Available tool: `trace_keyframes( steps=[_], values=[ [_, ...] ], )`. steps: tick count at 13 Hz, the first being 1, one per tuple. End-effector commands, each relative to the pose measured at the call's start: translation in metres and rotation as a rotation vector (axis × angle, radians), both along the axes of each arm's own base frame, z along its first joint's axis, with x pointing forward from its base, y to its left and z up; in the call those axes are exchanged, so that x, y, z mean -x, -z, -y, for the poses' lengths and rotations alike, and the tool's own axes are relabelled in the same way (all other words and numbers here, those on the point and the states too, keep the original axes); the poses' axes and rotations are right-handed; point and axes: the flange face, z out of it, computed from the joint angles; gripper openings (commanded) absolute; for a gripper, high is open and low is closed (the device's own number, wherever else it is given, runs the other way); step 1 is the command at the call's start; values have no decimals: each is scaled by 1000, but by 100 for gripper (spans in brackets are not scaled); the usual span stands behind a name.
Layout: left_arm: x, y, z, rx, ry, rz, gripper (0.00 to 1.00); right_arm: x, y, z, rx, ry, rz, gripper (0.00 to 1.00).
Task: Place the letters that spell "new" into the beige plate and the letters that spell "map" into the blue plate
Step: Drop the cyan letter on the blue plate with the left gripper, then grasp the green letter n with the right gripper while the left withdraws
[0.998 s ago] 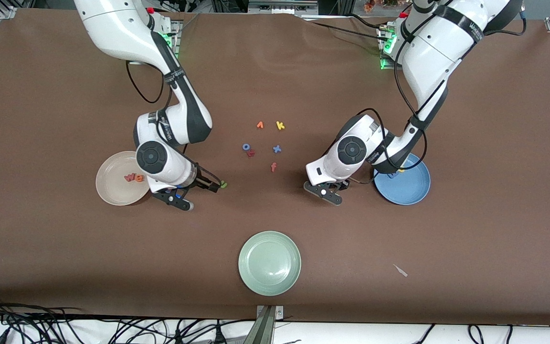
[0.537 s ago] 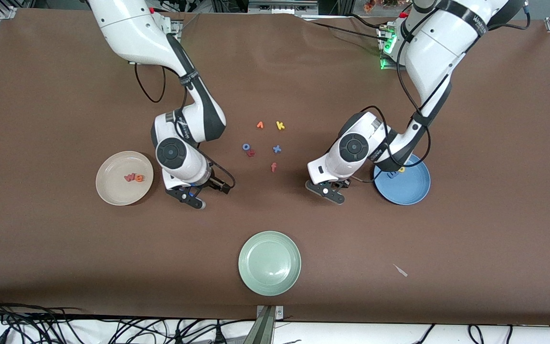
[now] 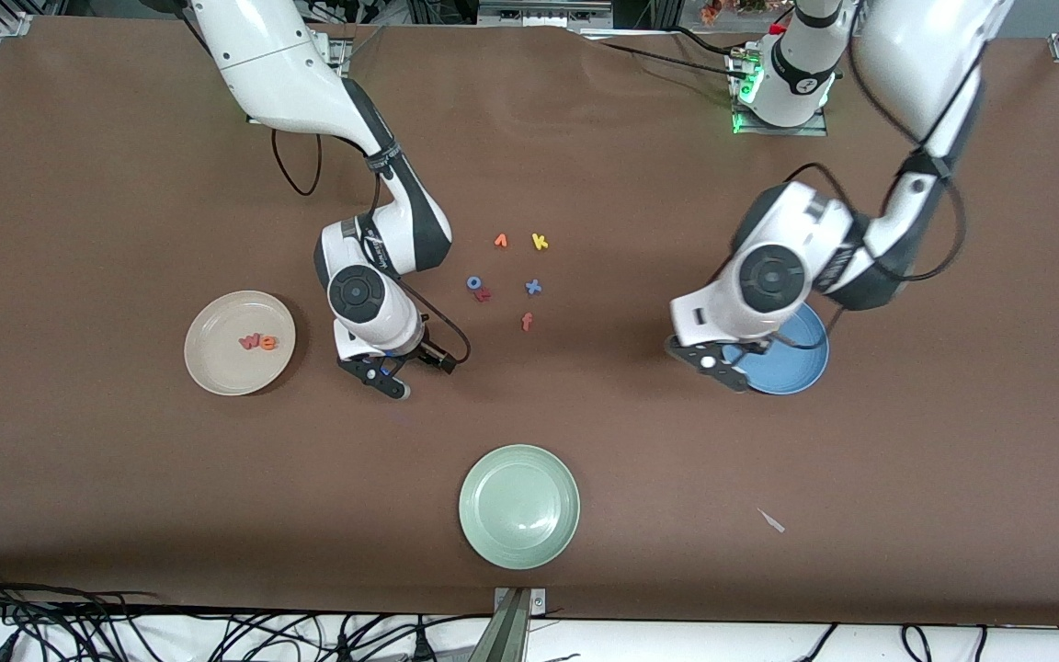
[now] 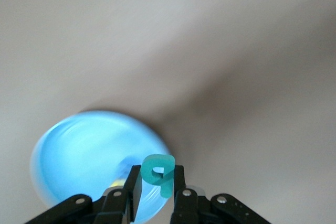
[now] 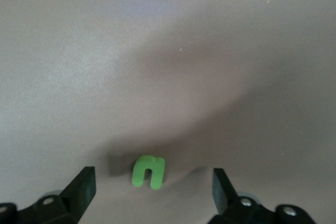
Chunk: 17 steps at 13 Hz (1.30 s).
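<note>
My left gripper [image 4: 156, 178] is shut on the teal p [image 4: 157, 167] and holds it in the air over the rim of the blue plate [image 4: 89, 156]. In the front view this gripper [image 3: 721, 364] hangs at the edge of the blue plate [image 3: 801, 368]. The green n [image 5: 148, 172] lies flat on the brown table between the wide-apart fingers of my open right gripper [image 5: 152, 178]. In the front view the right gripper [image 3: 384, 372] covers the n. A pink-red w [image 3: 251, 342] and an orange e [image 3: 268, 344] lie in the beige plate [image 3: 217, 363].
Loose letters lie mid-table: an orange one [image 3: 501, 241], yellow k [image 3: 540, 242], a blue one [image 3: 473, 282], a small red one [image 3: 483, 295], blue x [image 3: 533, 287] and orange f [image 3: 527, 321]. A pale green plate [image 3: 518, 529] sits nearest the front camera, with a white scrap [image 3: 773, 521] toward the left arm's end.
My left gripper closed on the teal p, lifted it and carried it to the blue plate. My right gripper moved away from the beige plate and came down around the green n.
</note>
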Motion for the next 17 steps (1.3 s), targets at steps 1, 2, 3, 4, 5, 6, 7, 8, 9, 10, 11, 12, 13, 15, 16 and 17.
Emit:
trace_keyframes(
  steps=[1,2,3,4,5,6,7,8,9,10,11,12,13,15,16,17],
  values=[
    [-9,6,-82,28,54,-56,12,1,7,-5,-9,22,3,87],
    [-16,23,-120,63,38,-85,12,1,9,-5,-8,23,4,79],
    [-19,41,-138,81,34,-110,12,2,12,-5,-7,23,1,70],
    [-21,60,-159,101,6,-116,12,3,11,-8,-11,19,2,62],
    [-22,71,-168,115,-2,-116,12,2,12,-8,-11,19,4,56],
    [-23,80,-171,127,-1,-125,13,2,12,-8,-10,30,3,48],
    [-23,88,-178,160,-30,-132,14,3,12,-9,-11,37,4,42],
    [-21,96,-179,197,-57,-150,14,3,14,-9,-10,37,1,35],
    [-20,101,-176,237,-86,-165,14,3,15,-9,-9,37,2,29],
    [-20,103,-174,261,-107,-172,15,3,14,-9,-10,35,1,22],
    [-19,107,-173,265,-110,-180,23,3,14,-9,-9,32,2,15],
    [-19,109,-173,267,-110,-181,78,3,13,-9,-10,25,4,3],
    [-19,111,-176,268,-115,-183,100,-1,6,-11,-17,18,11,0],
    [-27,98,-182,268,-122,-162,100,-9,-7,-8,-4,-2,-17,0],
    [-34,87,-179,267,-120,-140,100,-11,-12,-5,2,-41,-29,0],
    [-40,73,-174,261,-112,-130,100,-14,-17,0,2,-109,-37,0]
  ],
)
